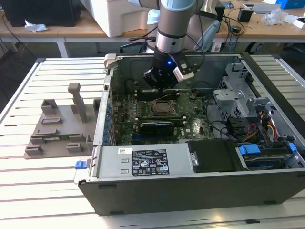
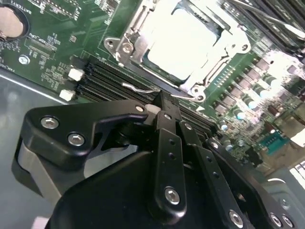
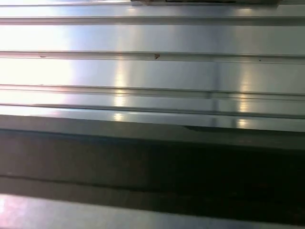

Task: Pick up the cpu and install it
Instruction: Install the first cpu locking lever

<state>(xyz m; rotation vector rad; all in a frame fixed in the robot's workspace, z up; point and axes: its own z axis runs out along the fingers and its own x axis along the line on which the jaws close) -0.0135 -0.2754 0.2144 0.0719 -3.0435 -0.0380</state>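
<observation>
gripper (image 2: 164, 102) closed above socketed cpu (image 2: 183, 40).

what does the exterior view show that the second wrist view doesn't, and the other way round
Exterior view: the whole open computer case on the slatted table, with the grey holder tray on the exterior view's left of it. Second wrist view: the cpu, its bright metal top lying inside the socket frame, a wire lever beside it, and the jaws closed together near that lever. Both: the gripper low over the green motherboard.
</observation>
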